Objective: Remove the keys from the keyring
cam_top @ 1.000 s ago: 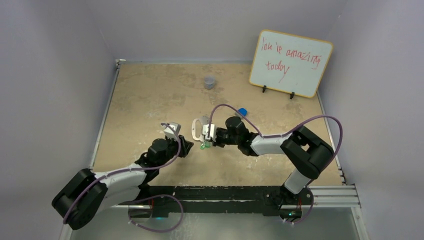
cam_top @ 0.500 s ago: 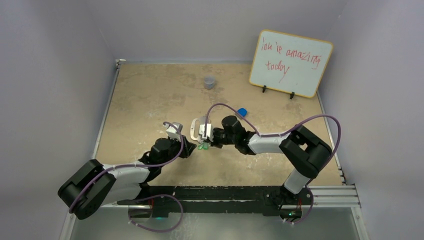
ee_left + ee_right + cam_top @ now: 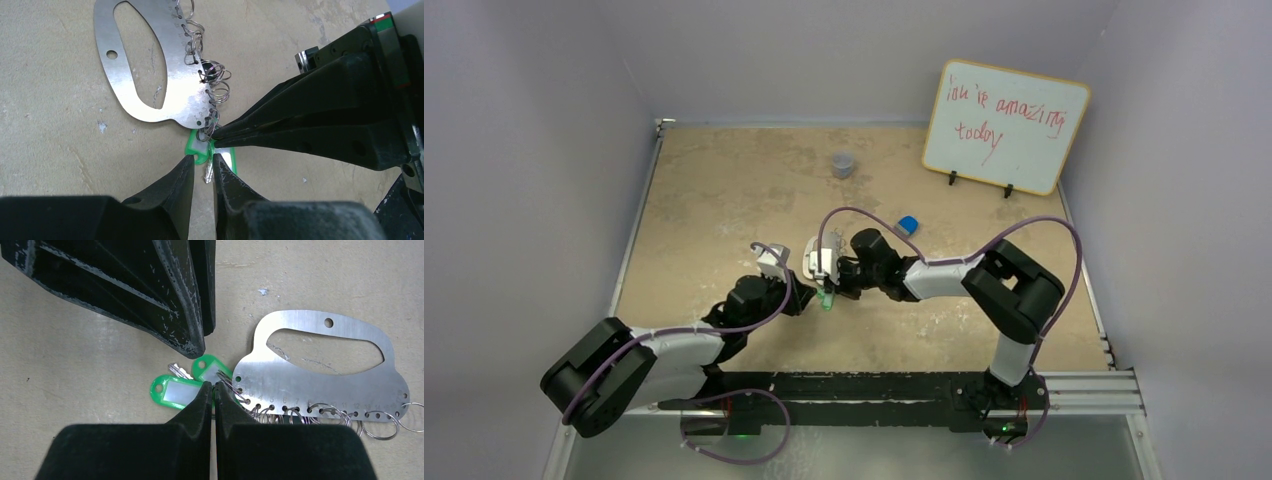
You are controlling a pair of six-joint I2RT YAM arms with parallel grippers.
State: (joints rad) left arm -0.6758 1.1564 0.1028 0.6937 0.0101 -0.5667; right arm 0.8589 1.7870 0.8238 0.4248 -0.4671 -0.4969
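The keyring lies flat on the counter, upper left in the left wrist view, with small wire rings along its right edge. The green-headed keys sit at its lower corner, mid-frame. The right claw reaches in from the right, closed, its tips at a ring by that corner. The left claw, bottom centre, shows a narrow gap with a silver blade in it; whether it grips cannot be told.

I count one keyring, two green-headed keys, one grey cup, one blue block and one whiteboard on the tabletop.
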